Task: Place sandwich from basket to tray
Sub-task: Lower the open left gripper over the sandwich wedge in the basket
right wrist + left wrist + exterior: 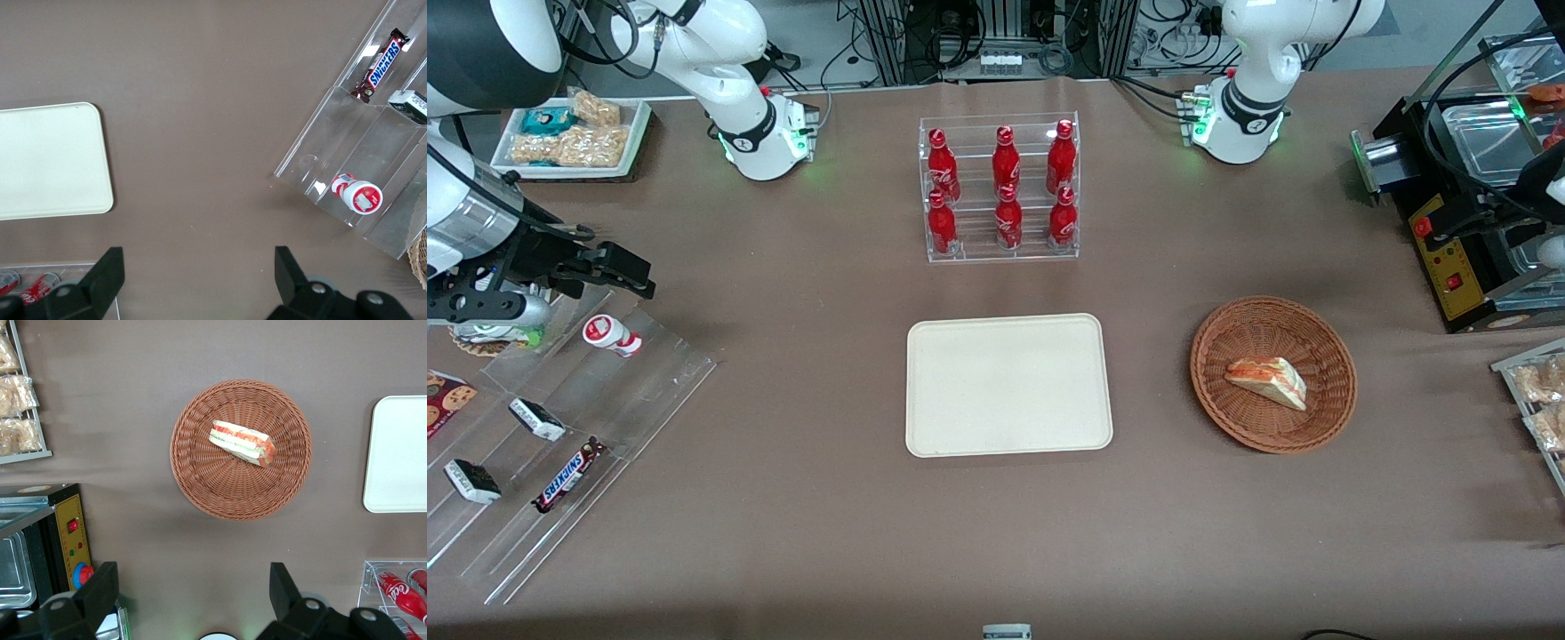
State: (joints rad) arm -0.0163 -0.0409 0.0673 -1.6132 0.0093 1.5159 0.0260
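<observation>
The sandwich point(1268, 381), a pale wedge with red and green layers, lies in the round wicker basket point(1272, 311) toward the working arm's end of the table. It also shows in the left wrist view point(241, 442), inside the basket point(200, 480). The cream tray point(1009, 384) lies bare beside the basket, mid-table, and its edge shows in the left wrist view point(400, 453). My left gripper point(193, 593) is open and empty, high above the bare table. It is farther from the front camera than the basket and well apart from it.
A clear rack of red bottles point(1002, 188) stands farther from the front camera than the tray. A black appliance point(1458, 222) and a rack of tan snack packs point(1538, 400) flank the basket. A stepped acrylic rack point(560, 427) with candy bars lies toward the parked arm's end.
</observation>
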